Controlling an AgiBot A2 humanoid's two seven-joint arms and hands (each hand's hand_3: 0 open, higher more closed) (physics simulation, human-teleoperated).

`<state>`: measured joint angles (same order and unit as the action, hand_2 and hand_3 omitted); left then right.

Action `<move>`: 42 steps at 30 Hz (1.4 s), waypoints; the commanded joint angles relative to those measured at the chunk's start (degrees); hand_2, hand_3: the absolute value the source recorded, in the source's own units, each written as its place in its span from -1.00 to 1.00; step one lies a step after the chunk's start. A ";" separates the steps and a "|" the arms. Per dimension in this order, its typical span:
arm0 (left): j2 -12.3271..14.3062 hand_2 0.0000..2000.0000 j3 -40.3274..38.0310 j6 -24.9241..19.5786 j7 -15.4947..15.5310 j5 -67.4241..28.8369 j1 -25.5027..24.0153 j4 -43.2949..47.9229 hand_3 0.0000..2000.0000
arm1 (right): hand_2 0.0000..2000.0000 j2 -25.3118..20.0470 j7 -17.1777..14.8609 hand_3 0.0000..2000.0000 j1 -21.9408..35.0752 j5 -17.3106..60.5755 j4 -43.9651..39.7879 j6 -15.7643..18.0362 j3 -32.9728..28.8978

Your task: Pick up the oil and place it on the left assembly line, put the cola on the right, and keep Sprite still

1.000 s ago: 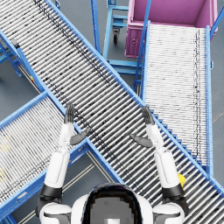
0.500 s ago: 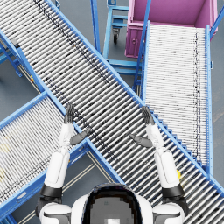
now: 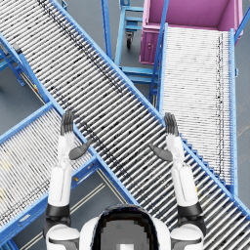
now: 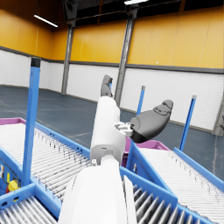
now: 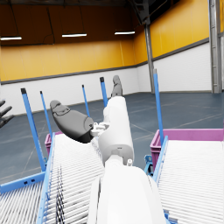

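Head view. Left hand (image 3: 67,134): fingers spread, thumb out, empty, over the blue rail of the diagonal roller conveyor (image 3: 112,107). Right hand (image 3: 168,139): likewise spread and empty, over that conveyor's opposite edge. Left-side conveyor (image 3: 24,156): just outboard of the left hand. Right-side conveyor (image 3: 195,88): beyond the right hand, ending at a pink bin (image 3: 190,12). Oil: on the diagonal conveyor, hidden under the right forearm. Cola, Sprite: location cannot be told.

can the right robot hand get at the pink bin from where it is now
Probably not. The right robot hand is open over the middle conveyor; the pink bin sits at the far end of the right conveyor, its whole roller bed between them.
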<state>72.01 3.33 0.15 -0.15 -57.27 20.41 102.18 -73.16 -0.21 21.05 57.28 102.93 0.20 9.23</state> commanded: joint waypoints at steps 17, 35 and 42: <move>1.46 -1.00 -11.61 -0.15 0.15 -24.06 1.98 5.48 -1.00 | -1.00 -3.47 0.21 -1.00 5.56 16.46 4.43 -0.20 -8.59; 2.28 -1.00 -12.78 -0.15 0.15 -24.28 1.42 5.61 -1.00 | -1.00 -4.67 0.21 -1.00 4.53 16.60 5.29 -0.20 -12.64; 2.58 -1.00 -12.95 -0.15 0.15 -24.28 1.24 6.71 -1.00 | -1.00 -5.07 0.21 -1.00 4.20 16.60 5.49 -0.20 -13.17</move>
<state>74.73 -9.64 0.00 0.00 -81.55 21.23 108.34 -78.33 0.00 24.52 73.88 108.43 0.00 -3.79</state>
